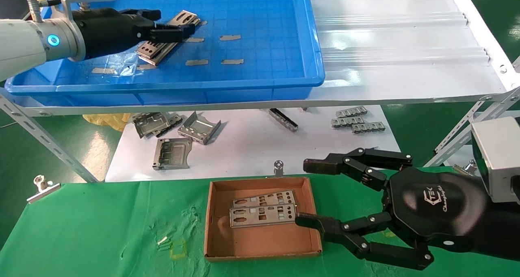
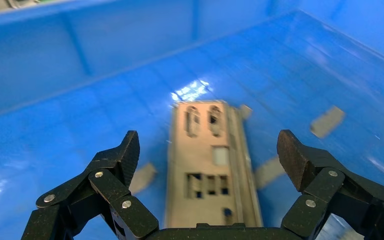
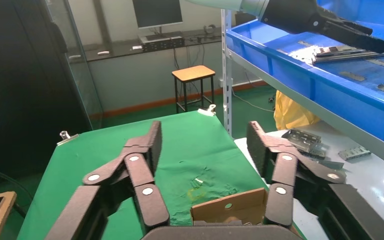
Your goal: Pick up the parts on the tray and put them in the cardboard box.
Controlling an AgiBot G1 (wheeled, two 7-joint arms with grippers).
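Bright blue tray (image 1: pixel 260 91) w/ grid floor, tan tape strips; silver punched plates (image 1: pixel 166 37) under black left claw (image 1: pixel 172 25). Brown box (image 1: pixel 260 244) beside black right claw (image 1: pixel 310 191), on green cloth (image 1: pixel 101 228)

My tray (image 1: pixel 260 91) is glossy blue plastic. The 2 boxed parts (image 1: pixel 262 210) are dull silver metal. My box (image 1: pixel 260 250) is matt brown cardboard on wrinkled green cloth (image 1: pixel 89 228).

tray (image 1: pixel 260 91) on shelf, far-left above table | stacked parts (image 1: pixel 168 37) in tray's left half, left claw (image 1: pixel 172 25) over them | cardboard box (image 1: pixel 313 212) at table's far edge, two parts (image 1: pixel 262 210) in it | right claw (image 1: pixel 306 191) just right of box | brackets (image 1: pixel 174 137) behind table
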